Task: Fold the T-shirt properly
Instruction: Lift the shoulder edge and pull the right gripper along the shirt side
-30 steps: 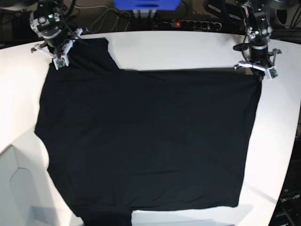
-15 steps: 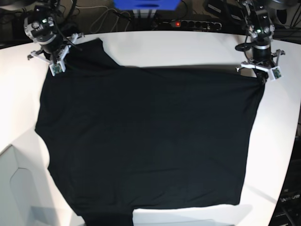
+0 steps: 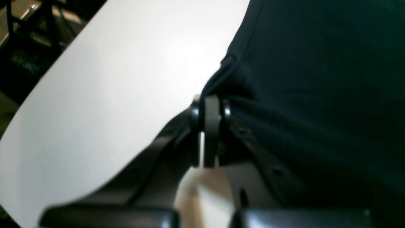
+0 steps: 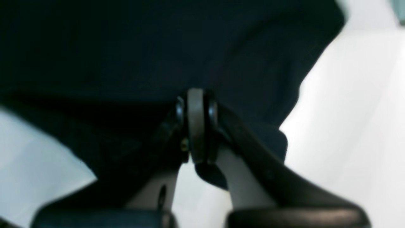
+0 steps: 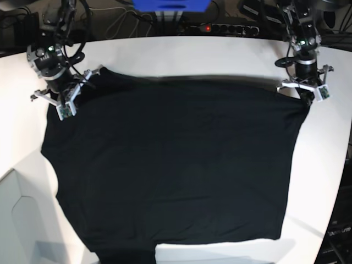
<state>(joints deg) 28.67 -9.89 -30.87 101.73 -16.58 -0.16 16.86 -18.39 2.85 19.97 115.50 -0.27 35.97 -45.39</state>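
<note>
From above, the black T-shirt [image 5: 170, 165] lies spread flat over most of the white table [image 5: 220, 55]. The close-up views show the pinching. The left gripper [image 3: 208, 107], at the upper right of the top view, has its jaws closed tight on the shirt's edge. The right gripper [image 4: 196, 104], at the upper left, has its jaws closed tight on cloth too. Both arms reach down from the far side of the table.
</note>
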